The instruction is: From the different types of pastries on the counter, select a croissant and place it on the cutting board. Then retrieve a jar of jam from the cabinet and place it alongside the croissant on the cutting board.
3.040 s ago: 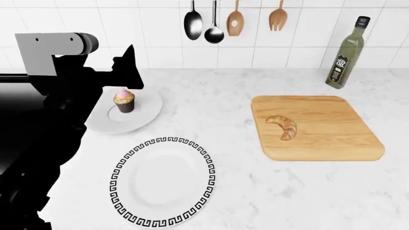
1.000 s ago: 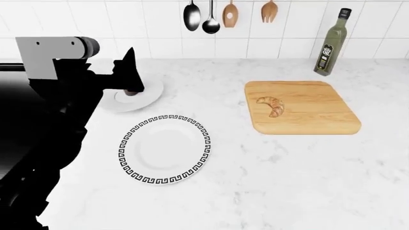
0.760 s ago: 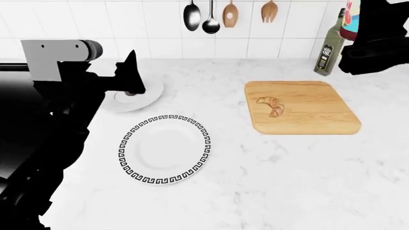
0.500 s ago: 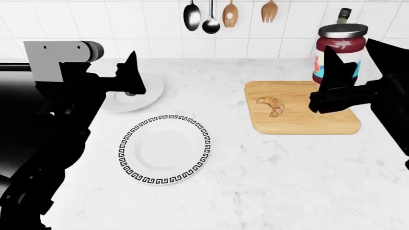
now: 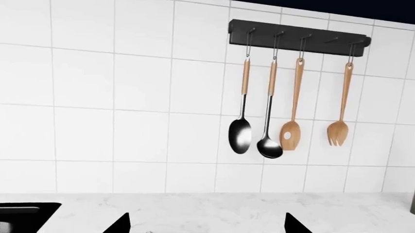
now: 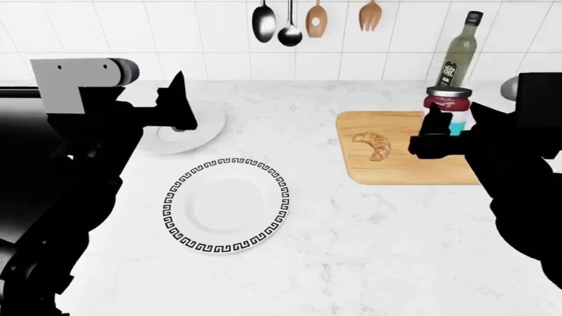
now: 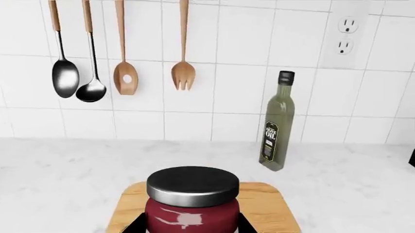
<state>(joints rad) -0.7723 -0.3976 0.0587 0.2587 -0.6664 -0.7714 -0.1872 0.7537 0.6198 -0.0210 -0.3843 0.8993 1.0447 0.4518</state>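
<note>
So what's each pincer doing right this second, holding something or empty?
Left pincer: holding nothing, hovering by the small plate; open or closed can't be told.
Right pincer: closed on the jam jar, over the cutting board.

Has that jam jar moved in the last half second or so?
Yes. In the head view the jar, shut in the right gripper, has dropped lower and looks smaller, now showing over the cutting board to the right of the croissant.
</note>
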